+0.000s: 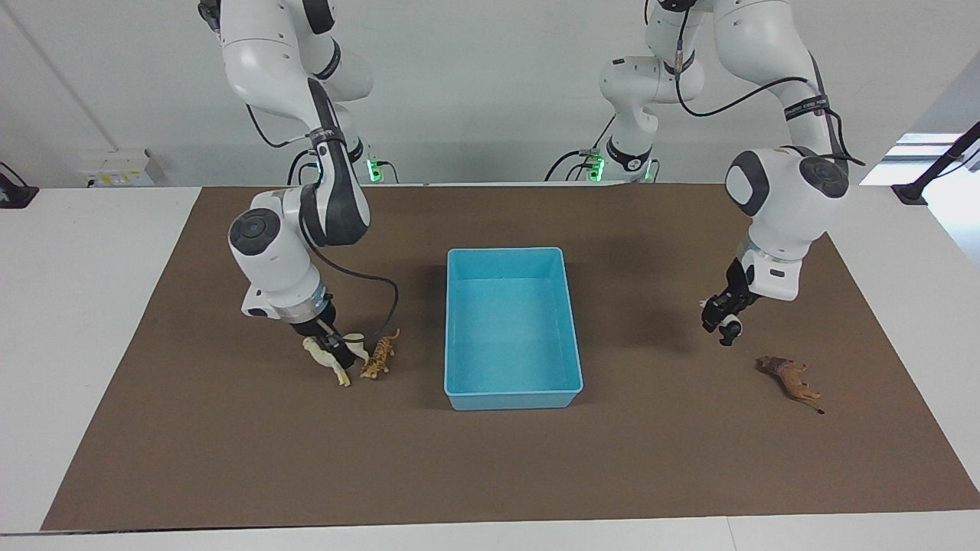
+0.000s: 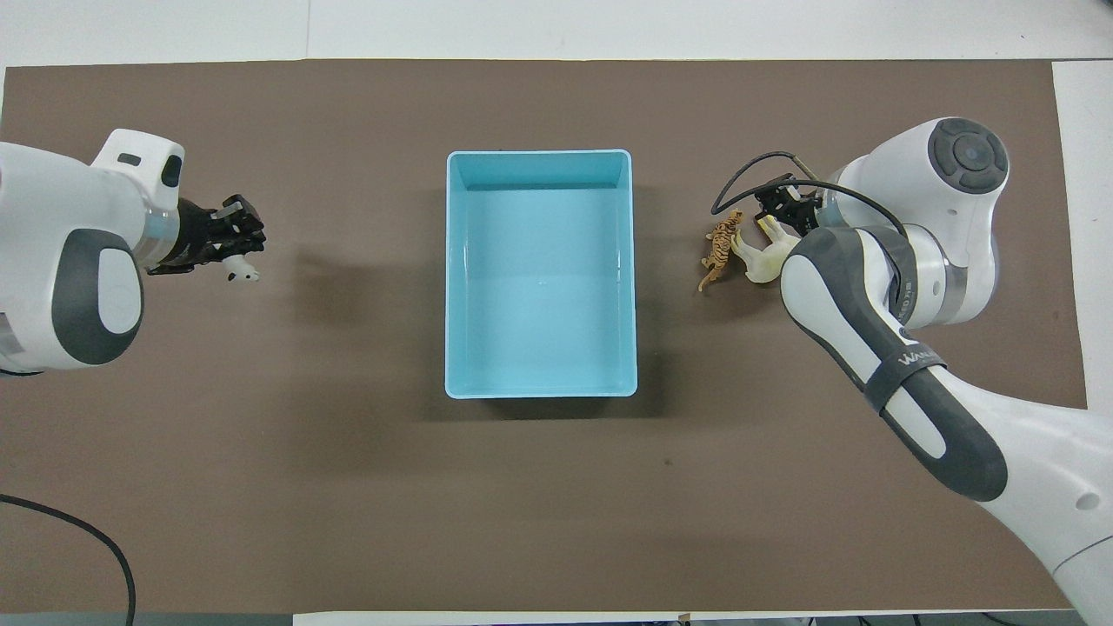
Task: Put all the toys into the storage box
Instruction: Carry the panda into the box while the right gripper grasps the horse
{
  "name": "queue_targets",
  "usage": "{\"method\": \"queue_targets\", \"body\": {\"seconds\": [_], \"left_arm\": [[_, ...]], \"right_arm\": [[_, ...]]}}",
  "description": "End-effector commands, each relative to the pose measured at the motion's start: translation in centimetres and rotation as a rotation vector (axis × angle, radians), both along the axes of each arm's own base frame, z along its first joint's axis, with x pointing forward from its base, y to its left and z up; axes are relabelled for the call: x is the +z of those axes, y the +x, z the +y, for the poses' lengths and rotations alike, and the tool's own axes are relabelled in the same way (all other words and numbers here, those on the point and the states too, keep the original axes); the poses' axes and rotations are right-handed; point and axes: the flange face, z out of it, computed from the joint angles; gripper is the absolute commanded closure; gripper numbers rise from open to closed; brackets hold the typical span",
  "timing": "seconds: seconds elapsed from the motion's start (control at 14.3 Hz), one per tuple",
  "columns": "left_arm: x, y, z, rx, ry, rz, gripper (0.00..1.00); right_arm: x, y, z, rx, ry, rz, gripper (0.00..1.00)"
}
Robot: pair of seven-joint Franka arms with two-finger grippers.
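The light-blue storage box [image 1: 513, 399] stands empty at the middle of the mat; it also shows in the overhead view [image 2: 539, 155]. My right gripper [image 1: 337, 353] is down at the mat, open at the cream llama [image 1: 339, 373], also seen from overhead [image 2: 763, 261]. The orange tiger [image 1: 378, 357] stands right beside the llama, between it and the box. My left gripper [image 1: 723, 321] is up over the mat toward the left arm's end, shut on the black-and-white panda [image 1: 731, 330]. The brown lion [image 1: 788, 375] lies on the mat, farther from the robots than that gripper's shadow. From overhead the lion is hidden.
A brown mat [image 1: 230, 474] covers most of the white table. A cable loops from the right wrist [image 1: 387, 295] down over the tiger. Bare mat lies between each gripper and the box.
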Motion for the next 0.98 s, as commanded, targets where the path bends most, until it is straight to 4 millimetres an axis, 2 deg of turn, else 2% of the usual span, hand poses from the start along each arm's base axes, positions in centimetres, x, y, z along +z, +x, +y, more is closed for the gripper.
{"method": "queue_targets", "body": {"seconds": [0.0,0.14,0.21,0.28,0.35,0.42,0.49,0.63,0.77,0.84,0.91], "left_arm": [[0.4,-0.1,-6.3,0.069,-0.026,0.020,1.00],[1.3,-0.9,-11.6,0.137,-0.053,0.005,1.00],[2.1,-1.0,-13.4,0.167,-0.068,-0.011,1.00],[2.5,-1.2,-15.7,0.181,-0.079,-0.017,1.00],[2.8,-1.6,-17.3,0.195,-0.089,-0.018,1.00],[2.9,-2.3,-19.2,0.200,-0.097,-0.016,1.00],[3.1,-3.2,-21.4,0.205,-0.111,-0.023,1.00],[2.6,-5.3,-25.2,0.185,-0.127,-0.028,1.00],[2.5,-6.1,-26.5,0.169,-0.138,-0.039,1.00],[2.6,-6.6,-27.5,0.163,-0.141,-0.039,0.81],[2.5,-6.7,-27.6,0.160,-0.139,-0.037,0.41]], "right_arm": [[-1.5,-1.2,-0.2,-0.021,0.008,-0.006,0.01],[-2.3,-2.2,-0.2,-0.017,0.005,0.004,0.01],[-2.4,-2.2,-0.2,-0.015,0.005,0.006,0.02],[-2.4,-2.2,-0.3,-0.009,0.005,0.005,0.16],[-2.4,-2.2,-0.3,0.026,0.003,0.002,0.48],[-2.4,-2.3,-0.3,0.082,0.001,0.003,0.96],[-2.5,-2.5,-0.4,0.138,-0.002,0.014,1.00],[-2.1,-2.5,-0.4,0.187,-0.002,0.023,1.00],[-0.7,-1.8,-0.3,0.196,0.000,0.028,1.00],[0.0,-1.4,-0.8,0.213,-0.002,0.020,1.00],[0.4,-1.0,-0.8,0.262,-0.003,0.009,1.00]]}}
